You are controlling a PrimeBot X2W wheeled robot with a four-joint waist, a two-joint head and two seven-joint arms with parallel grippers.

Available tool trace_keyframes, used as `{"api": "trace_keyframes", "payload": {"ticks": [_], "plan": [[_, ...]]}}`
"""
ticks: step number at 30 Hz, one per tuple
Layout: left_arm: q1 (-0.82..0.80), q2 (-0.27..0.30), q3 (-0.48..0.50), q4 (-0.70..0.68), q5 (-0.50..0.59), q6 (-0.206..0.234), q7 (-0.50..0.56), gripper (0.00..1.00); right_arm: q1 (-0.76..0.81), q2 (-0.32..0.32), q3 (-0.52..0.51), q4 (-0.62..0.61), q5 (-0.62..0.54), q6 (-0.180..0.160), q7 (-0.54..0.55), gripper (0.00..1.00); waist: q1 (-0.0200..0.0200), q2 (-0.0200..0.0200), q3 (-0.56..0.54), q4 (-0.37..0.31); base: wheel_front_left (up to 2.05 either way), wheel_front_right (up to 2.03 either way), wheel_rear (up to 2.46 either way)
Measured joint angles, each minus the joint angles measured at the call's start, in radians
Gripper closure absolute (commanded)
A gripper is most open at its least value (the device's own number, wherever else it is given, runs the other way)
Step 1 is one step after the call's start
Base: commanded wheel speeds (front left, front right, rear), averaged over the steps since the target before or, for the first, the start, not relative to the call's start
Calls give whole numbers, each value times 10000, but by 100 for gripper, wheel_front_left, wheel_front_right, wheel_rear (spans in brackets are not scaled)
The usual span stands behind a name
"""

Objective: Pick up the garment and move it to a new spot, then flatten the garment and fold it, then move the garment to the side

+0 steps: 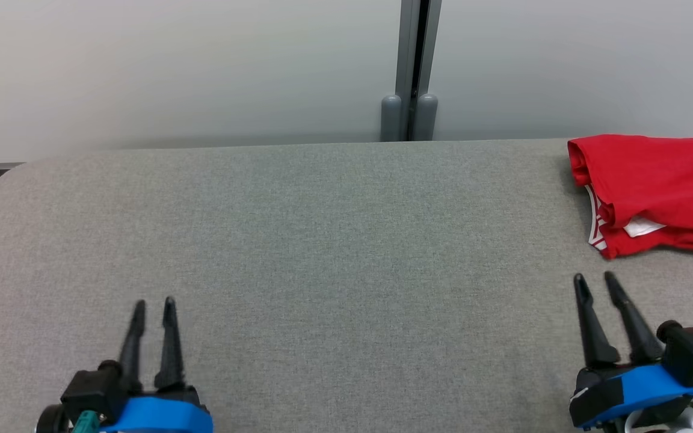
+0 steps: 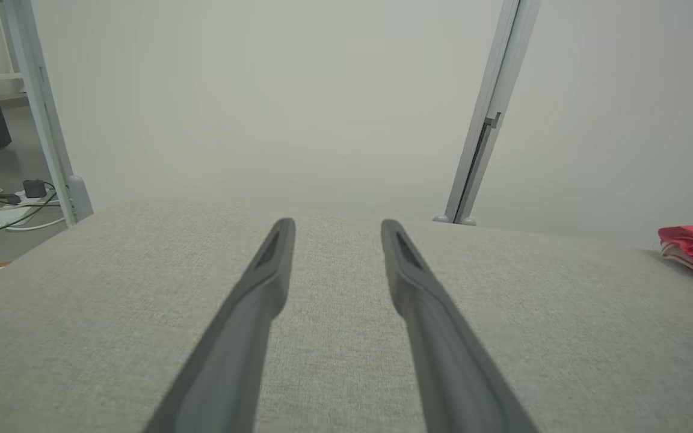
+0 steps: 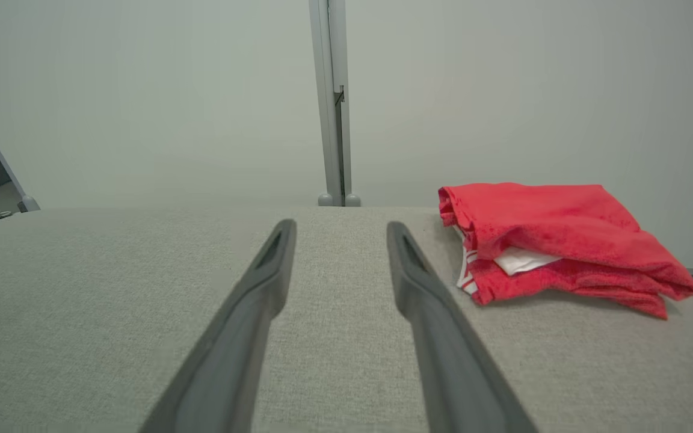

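left gripper [image 1: 154, 302]: fingers apart, empty
right gripper [image 1: 594, 276]: fingers apart, empty
garment [image 1: 653, 186]: red, just ahead of right gripper's tips, not touching

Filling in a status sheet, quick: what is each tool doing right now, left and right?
Left tool: open, holding nothing.
Right tool: open, holding nothing; red garment lies apart from it.

A grey fabric-covered desk [image 1: 322, 240] carries one folded red garment [image 1: 653, 192], lying at its far right corner.
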Motion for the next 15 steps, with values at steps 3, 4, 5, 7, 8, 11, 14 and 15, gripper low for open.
{"api": "trace_keyframes", "payload": {"ticks": [3,4,5,7,8,11,14,15], "plan": [[178,-46,-19,301,-2,0,59,100,71,23,21,307,2,0,13,100,0,0,0,0,0,0,0],[234,-54,-17,387,-23,0,73,100,101,36,23,399,13,0,23,100,0,0,-1,0,0,0,0],[261,-63,-10,447,-155,0,144,100,105,44,23,472,130,0,63,100,0,0,-4,-1,0,0,0],[261,-63,19,476,-514,0,253,100,104,50,13,546,541,0,109,100,0,0,-11,-2,0,0,0],[260,-63,33,481,-700,-2,324,100,103,50,10,579,721,0,146,100,0,0,-15,-3,0,0,0],[257,-63,79,481,-1271,-15,456,100,96,50,-2,639,1321,0,219,100,0,0,-27,-4,0,0,0],[248,-65,128,477,-1831,-73,598,100,85,50,-10,692,1906,0,274,100,0,0,-38,-6,0,0,0],[242,-65,146,474,-2021,-79,642,100,83,50,-13,709,2098,0,282,100,0,0,-41,-7,0,0,0]]}}
